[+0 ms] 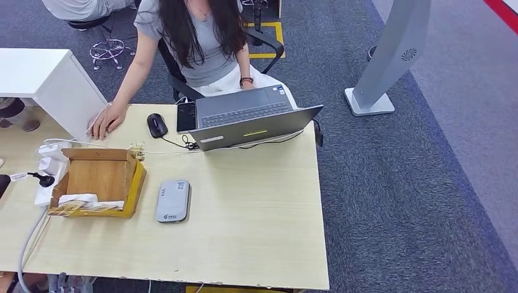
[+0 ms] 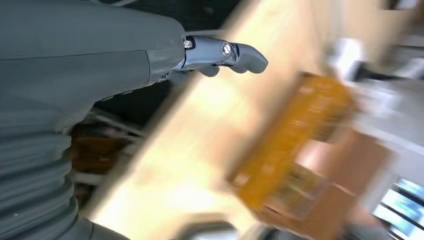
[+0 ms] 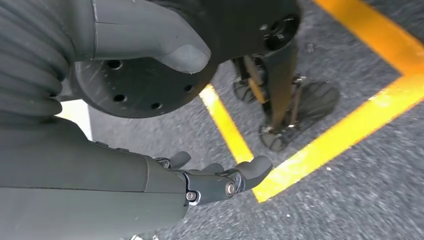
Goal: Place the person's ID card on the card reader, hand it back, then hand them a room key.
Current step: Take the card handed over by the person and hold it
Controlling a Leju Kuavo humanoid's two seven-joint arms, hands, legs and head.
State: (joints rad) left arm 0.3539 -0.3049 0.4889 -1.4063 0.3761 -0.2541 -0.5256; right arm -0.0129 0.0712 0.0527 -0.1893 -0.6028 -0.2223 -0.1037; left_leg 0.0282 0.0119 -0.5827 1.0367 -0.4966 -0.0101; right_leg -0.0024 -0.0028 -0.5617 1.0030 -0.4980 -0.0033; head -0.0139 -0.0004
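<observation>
Tabletop [image 1: 256, 232]: pale wood, carries everything below; grey carpet w/ yellow floor tape beyond its far edge.

Person [image 1: 201, 43]: seated at far edge, grey top, long dark hair; one hand [image 1: 107, 121] flat on tabletop nr far-left corner, touching white cables.

Laptop [image 1: 250, 122]: grey, open, at far edge, screen leaning toward robot side; lid back w/ yellow strip.

Wooden box [image 1: 101, 180]: open-top, yellow outer sides, nr left edge; white-and-gold cards or papers [image 1: 85, 203] lie at its near end. Cannot tell if these are room keys.

White power strip [image 1: 49, 168]: betw. box and left edge, cables running off.

Card reader [image 1: 173, 200]: grey, flat, rounded corners, just beside box on its right, mid-tabletop; nothing on top. ID card: cannot tell where.

Phone [image 1: 186, 116]: dark, face up, touching laptop's left side.

Mouse [image 1: 157, 124]: black, corded, far edge betw. person's hand and phone.

Left hand [image 2: 220, 57]: wrist view blurred; over near tabletop edge, box beyond. Fingers slightly bent, apart, nothing in them.

Right hand [image 3: 220, 177]: hangs over carpet and yellow tape. Fingers loosely curved, apart, holding nothing.
</observation>
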